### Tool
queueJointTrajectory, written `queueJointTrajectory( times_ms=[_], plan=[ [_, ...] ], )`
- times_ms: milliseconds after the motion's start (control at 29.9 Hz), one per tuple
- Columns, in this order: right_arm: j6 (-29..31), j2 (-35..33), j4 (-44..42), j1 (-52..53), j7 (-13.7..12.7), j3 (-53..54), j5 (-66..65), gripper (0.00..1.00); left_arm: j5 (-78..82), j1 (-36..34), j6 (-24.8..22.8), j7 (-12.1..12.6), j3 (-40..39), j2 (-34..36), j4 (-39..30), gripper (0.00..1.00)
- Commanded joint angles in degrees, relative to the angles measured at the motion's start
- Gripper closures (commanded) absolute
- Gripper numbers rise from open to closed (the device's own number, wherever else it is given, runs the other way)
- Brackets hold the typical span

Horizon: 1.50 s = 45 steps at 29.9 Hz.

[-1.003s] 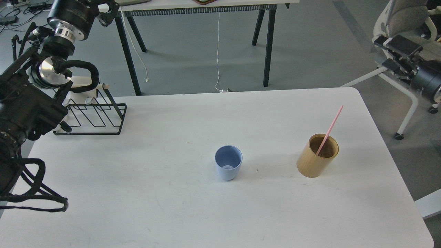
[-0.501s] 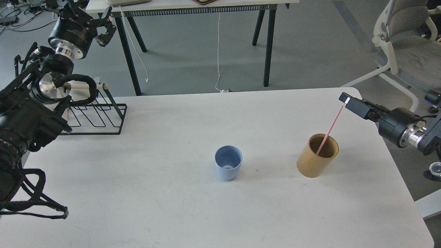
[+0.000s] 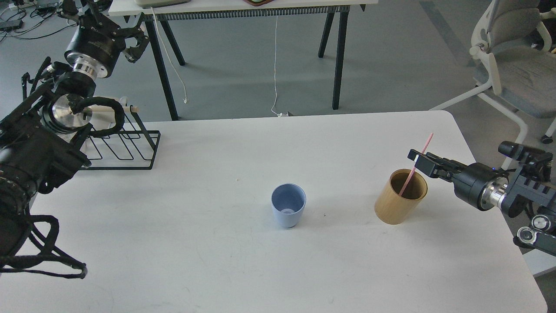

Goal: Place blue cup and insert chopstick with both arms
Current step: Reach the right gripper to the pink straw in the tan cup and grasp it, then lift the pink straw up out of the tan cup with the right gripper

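Note:
The blue cup (image 3: pixel 288 205) stands upright and empty near the middle of the white table (image 3: pixel 182 243). The pink chopstick (image 3: pixel 428 142) leans in the tan cylindrical holder (image 3: pixel 393 208) to the cup's right, its top pointing up and right. My right gripper (image 3: pixel 418 159) comes in from the right, level with the stick's middle just above the holder's rim. The stick crosses its tip; I cannot tell its fingers apart. My left gripper (image 3: pixel 104 24) is held high at the far left, beyond the table, its fingers spread and empty.
A black wire rack (image 3: pixel 126 150) with a pale wooden rod (image 3: pixel 124 109) stands at the table's back left, under my left arm. A white office chair (image 3: pixel 508 65) stands off the table's right. A second table's black legs (image 3: pixel 339 56) stand behind.
My right arm has swung in from the right and lowered, bringing its gripper to the pink stick above the holder. The left gripper shifted slightly. The cup, holder and stick have not moved.

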Motion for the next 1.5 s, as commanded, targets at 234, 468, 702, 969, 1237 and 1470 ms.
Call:
queueJointTrajectory(
  times_ms=[234, 468, 702, 969, 1237, 1470],
  plan=[
    [0.08, 0.74, -0.6, 0.5, -0.4, -0.56, -3.36, 0.72, 0.01, 0.01, 0.0, -0.15, 0.07, 0.73, 0.0, 0.01],
    [0.08, 1.71, -2.09, 0.77, -0.4, -0.56, -3.45, 0.72, 0.01, -0.07, 0.0, -0.5, -0.02, 0.91, 0.0, 0.01],
    [0.17, 1.89, -2.09, 0.77, -0.92, -0.65, -3.45, 0.85, 0.01, -0.07, 0.0, -0.41, -0.02, 1.0, 0.0, 0.01],
    [0.17, 1.45, -1.13, 1.21, -1.1, -0.38, -3.45, 0.95, 0.01, -0.07, 0.0, -0.5, -0.02, 1.0, 0.0, 0.01],
    [0.17, -2.24, 1.77, 1.82, -0.75, -0.38, -4.06, 0.95, 0.01, -0.16, 0.0, -0.67, -0.02, 1.26, 0.09, 0.01],
    [0.87, -10.23, 11.07, 4.37, -0.66, -0.29, -4.5, 0.96, -0.08, -0.16, 0.0, -0.67, -0.02, 1.44, 0.09, 0.01]
  ],
)
